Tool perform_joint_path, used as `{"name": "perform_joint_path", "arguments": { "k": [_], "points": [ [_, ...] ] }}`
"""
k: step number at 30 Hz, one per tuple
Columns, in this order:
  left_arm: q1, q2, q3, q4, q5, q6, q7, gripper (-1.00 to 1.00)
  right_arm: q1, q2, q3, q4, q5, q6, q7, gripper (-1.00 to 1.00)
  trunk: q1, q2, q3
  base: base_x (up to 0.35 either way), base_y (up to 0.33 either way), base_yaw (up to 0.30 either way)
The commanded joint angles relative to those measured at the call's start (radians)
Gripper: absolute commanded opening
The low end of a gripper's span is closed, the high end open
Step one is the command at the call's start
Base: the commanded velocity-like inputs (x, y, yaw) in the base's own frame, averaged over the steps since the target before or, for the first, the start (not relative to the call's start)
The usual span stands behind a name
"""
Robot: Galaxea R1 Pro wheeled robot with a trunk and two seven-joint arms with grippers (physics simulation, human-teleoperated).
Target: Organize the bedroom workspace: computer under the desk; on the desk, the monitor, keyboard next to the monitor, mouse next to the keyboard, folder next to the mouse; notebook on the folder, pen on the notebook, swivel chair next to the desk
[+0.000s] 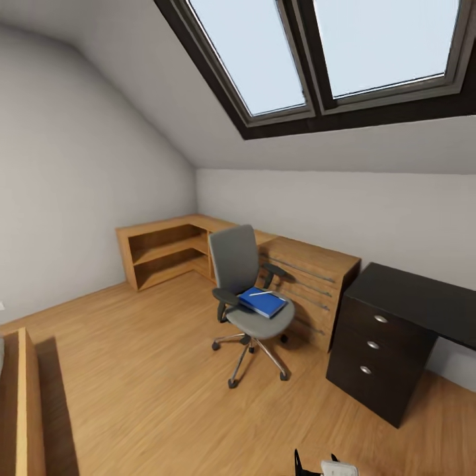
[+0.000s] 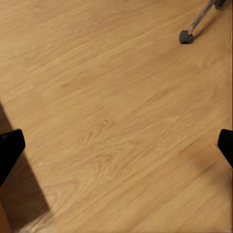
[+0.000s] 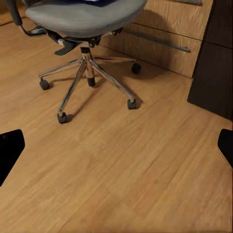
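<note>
The swivel chair (image 1: 246, 291) is standing mid-room, well beyond both end effectors, just in front of the light-wood cabinet (image 1: 311, 281) and left of the black table (image 1: 413, 297). The folder (image 1: 262, 302) is lying flat on its seat, long axis running far-left to near-right, with the pen (image 1: 261, 292) resting across it. The left end effector (image 2: 116, 148) and right end effector (image 3: 116, 145) are hanging over the floor (image 1: 145, 383), fingers spread wide, holding nothing.

The folder (image 1: 262, 302) lay on the chair (image 1: 248, 291), a pen (image 1: 262, 292) on top. Behind the chair stood a low cabinet (image 1: 311, 277); my desk (image 1: 410, 311) was to its right.
</note>
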Motion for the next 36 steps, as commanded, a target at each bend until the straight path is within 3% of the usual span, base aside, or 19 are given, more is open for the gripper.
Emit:
{"name": "perform_joint_path", "arguments": {
  "k": [1,11,29,36],
  "points": [
    [0.000,0.000,-0.009,0.000,0.007,-0.003,0.006,1.00,-0.001,0.000,0.001,0.002,-0.004,-0.003,0.000,1.00,-0.004,0.007,0.002,0.000,0.000,-0.280],
    [0.000,0.000,-0.009,0.000,0.007,-0.003,0.006,1.00,-0.001,0.001,0.002,0.002,-0.004,-0.002,0.000,1.00,-0.042,0.077,0.033,0.000,0.000,-0.289],
    [0.000,0.002,-0.009,0.035,0.007,-0.004,0.006,1.00,-0.001,0.008,0.003,0.002,-0.003,-0.002,0.002,1.00,-0.042,0.077,0.033,-0.001,0.000,-0.294],
    [0.000,0.002,-0.009,0.036,0.007,-0.005,0.006,1.00,-0.001,0.013,0.003,0.003,-0.003,-0.002,0.002,1.00,-0.042,0.077,0.033,-0.200,0.085,-0.296]
  ]
}}
